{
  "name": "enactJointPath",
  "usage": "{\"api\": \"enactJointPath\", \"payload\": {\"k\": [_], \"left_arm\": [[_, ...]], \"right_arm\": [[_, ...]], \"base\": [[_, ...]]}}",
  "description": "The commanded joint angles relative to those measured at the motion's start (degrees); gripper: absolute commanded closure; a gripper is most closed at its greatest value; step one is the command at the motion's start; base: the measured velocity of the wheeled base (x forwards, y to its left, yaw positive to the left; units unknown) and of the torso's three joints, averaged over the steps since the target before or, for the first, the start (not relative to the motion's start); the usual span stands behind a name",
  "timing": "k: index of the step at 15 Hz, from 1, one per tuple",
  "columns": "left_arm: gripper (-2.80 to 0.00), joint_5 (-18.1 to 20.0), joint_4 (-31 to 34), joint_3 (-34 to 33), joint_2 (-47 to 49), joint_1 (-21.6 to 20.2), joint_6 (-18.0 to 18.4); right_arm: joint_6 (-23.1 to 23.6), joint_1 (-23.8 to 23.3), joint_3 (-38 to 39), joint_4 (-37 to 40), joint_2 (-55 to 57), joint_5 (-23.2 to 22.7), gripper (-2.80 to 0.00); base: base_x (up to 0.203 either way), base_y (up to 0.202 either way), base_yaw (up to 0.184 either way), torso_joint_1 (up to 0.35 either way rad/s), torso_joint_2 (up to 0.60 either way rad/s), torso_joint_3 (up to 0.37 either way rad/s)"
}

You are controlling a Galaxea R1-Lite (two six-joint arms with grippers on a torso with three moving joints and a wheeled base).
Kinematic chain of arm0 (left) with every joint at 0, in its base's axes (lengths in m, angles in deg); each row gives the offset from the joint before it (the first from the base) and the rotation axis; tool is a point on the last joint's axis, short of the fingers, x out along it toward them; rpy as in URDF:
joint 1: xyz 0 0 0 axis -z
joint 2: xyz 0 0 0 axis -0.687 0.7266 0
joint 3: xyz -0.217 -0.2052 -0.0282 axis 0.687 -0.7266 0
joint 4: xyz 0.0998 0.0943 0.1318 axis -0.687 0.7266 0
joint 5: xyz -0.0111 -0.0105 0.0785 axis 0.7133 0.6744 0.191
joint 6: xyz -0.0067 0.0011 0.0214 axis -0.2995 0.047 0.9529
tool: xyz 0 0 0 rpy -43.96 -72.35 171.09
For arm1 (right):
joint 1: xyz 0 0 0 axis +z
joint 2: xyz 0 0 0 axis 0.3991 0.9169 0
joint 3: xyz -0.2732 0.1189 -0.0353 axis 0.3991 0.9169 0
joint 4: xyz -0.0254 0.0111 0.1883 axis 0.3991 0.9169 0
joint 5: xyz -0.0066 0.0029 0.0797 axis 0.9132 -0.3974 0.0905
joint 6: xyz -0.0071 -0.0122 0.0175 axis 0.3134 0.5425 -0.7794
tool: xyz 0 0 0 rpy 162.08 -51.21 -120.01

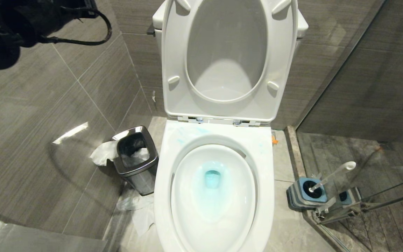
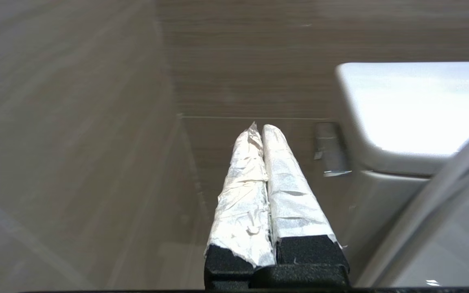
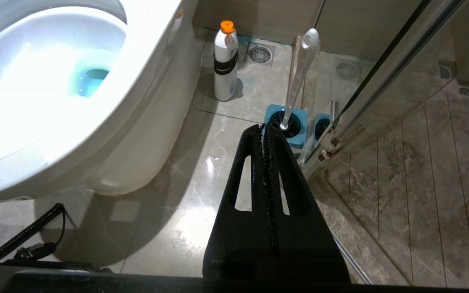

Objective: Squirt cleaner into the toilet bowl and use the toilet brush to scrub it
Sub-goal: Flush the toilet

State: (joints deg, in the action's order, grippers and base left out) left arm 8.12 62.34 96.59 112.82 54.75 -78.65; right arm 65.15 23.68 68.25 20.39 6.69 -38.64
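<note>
The left end effector (image 2: 261, 127), fingers pressed together and empty, is raised beside the cistern, well apart from the toilet brush (image 1: 331, 175). The brush stands in its holder (image 1: 306, 192) right of the toilet bowl (image 1: 215, 224), whose water holds blue cleaner (image 1: 212, 178). The right end effector (image 3: 265, 128), likewise closed and empty, hangs near the holder.

A steel bin (image 1: 136, 159) with a dark liner is the landmark, standing on the floor in the corner where the grey tiled wall (image 1: 47, 105) meets the back wall. White tissue (image 1: 103, 153) lies crumpled against the bin's wall side, and more pale paper (image 1: 142, 215) lies flat on the floor just in front of it. Well apart from the bin, on the far side of the room, stand a white bottle (image 3: 225, 61) with an orange cap, a floor drain (image 3: 260, 53) near it, and a glass door (image 1: 380, 105).
</note>
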Motion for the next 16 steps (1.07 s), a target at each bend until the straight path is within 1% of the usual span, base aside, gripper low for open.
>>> {"api": "enactJointPath", "payload": {"k": [1,3,5,6,13,16], "left_arm": [[0.00,-0.04,-2.49,0.05,3.90,2.97,-0.31],[0.00,-0.20,-3.67,0.04,4.35,4.66,-0.45],[0.00,-0.30,-7.60,0.06,5.50,5.95,-0.53],[0.00,-0.30,-7.80,0.06,5.60,6.40,-0.53],[0.00,-0.95,-12.37,0.06,5.30,6.62,-0.36],[0.00,-1.51,-16.74,0.06,4.83,6.67,-0.04]], "right_arm": [[0.03,0.02,0.00,-0.02,0.07,-0.03,0.00],[0.03,0.02,0.00,-0.02,0.07,-0.03,0.00],[0.03,0.02,0.00,-0.02,0.07,-0.03,0.00],[0.03,0.02,0.00,0.02,0.07,-0.03,0.00],[0.03,0.02,0.00,-0.02,0.07,-0.03,0.00],[0.03,0.02,-0.05,-0.02,0.07,-0.03,0.00]], "base": [[0.000,0.000,0.000,0.000,0.00,0.000],[0.000,0.000,0.000,0.000,0.00,0.000],[0.000,0.000,0.000,0.000,0.00,0.000],[0.000,0.000,0.000,0.000,0.00,0.000],[0.000,0.000,0.000,0.000,0.00,-0.010],[0.000,0.000,0.000,-0.001,0.00,-0.148]]}}
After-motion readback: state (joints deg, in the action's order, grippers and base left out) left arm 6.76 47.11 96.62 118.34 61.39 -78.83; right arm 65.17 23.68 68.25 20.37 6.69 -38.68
